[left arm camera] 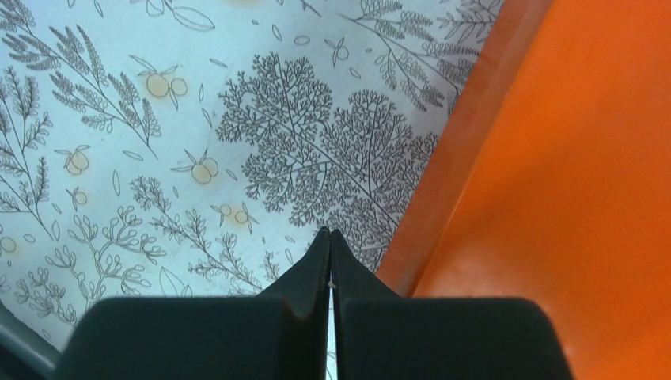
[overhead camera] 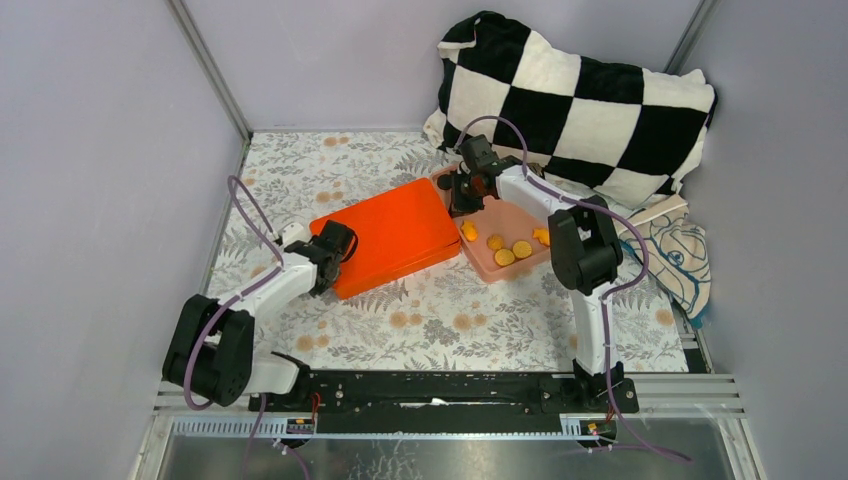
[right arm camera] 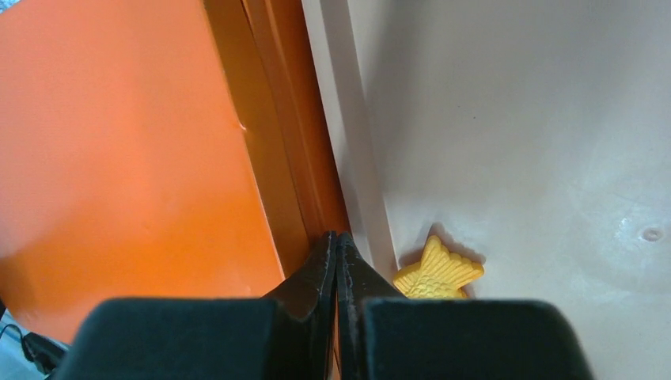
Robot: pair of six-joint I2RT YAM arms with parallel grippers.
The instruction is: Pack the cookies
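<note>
right hand (right arm camera: 335, 236) pressed together, empty, at pink tray (right arm camera: 514, 119) wall beside orange lid (right arm camera: 119, 158); left hand (left arm camera: 329, 234) likewise (at lid's other edge); cookies (overhead camera: 505, 257) in tray.

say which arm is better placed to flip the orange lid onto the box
Left, probably: the left hand sits shut at the orange lid's outer edge, away from the box. The right hand is at the seam between lid and box.

Soft, even light is filling all three views.
Black fingers (left arm camera: 198, 336) are blurring in both wrist views; faint glare is showing on the pink tray (right arm camera: 633, 229); the fish-shaped cookie (right arm camera: 437, 273) is casting a soft shadow.
</note>
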